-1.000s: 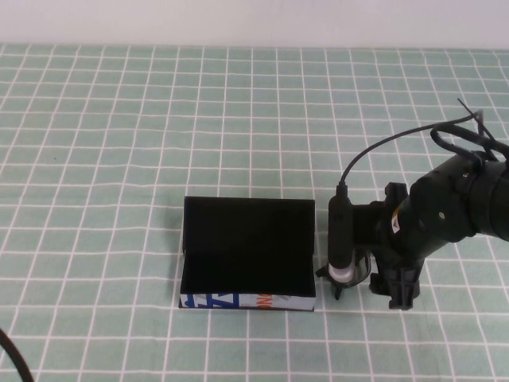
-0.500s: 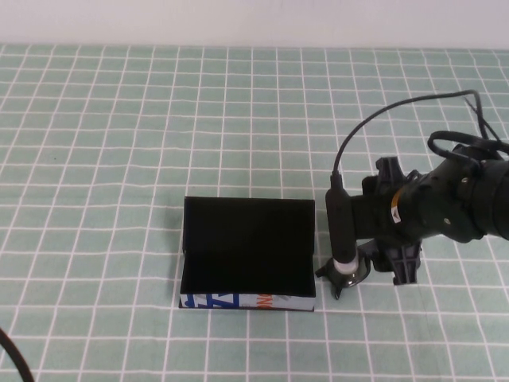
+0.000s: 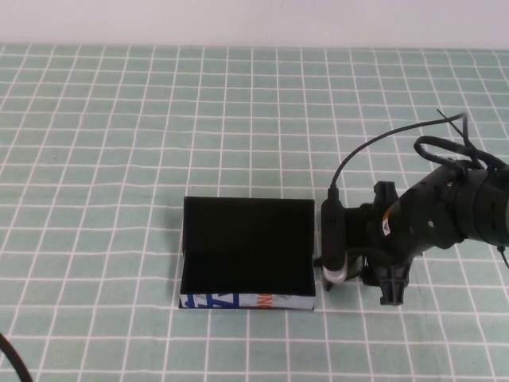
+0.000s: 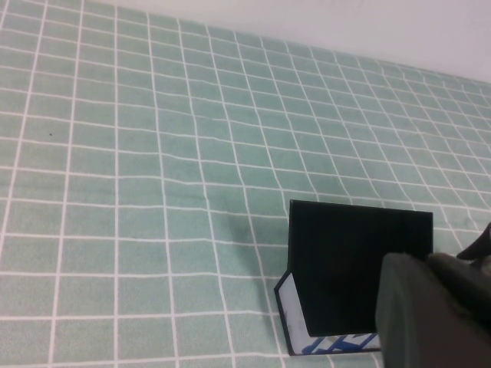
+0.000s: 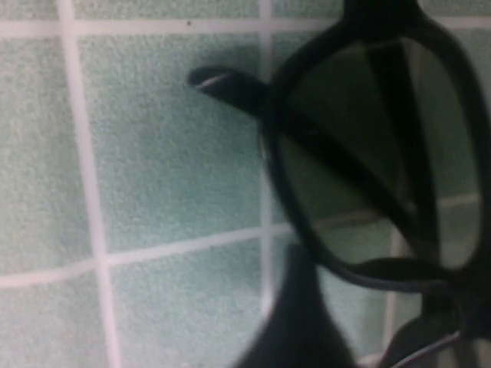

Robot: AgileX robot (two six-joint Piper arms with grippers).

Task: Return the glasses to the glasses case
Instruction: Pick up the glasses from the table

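The glasses case (image 3: 246, 247) lies open in the middle of the table, its black lid folded back and its white printed strip (image 3: 246, 302) facing the near side. The case (image 4: 353, 261) also shows in the left wrist view. Just right of it my right gripper (image 3: 362, 274) points down over the glasses, which it mostly hides in the high view. Up close, the glasses (image 5: 345, 138) lie folded on the cloth, and my right gripper (image 5: 376, 330) stands open with the lens rim between its fingers (image 5: 295, 322). My left gripper (image 4: 433, 314) is a dark blur high above the table.
A green checked cloth (image 3: 119, 159) covers the whole table. The right arm's cable (image 3: 382, 147) loops above its wrist. Another black cable (image 3: 9, 358) crosses the near left corner.
My right arm rose and swung toward the far side, then came back down and slightly left, closer to the case. The case has not moved.
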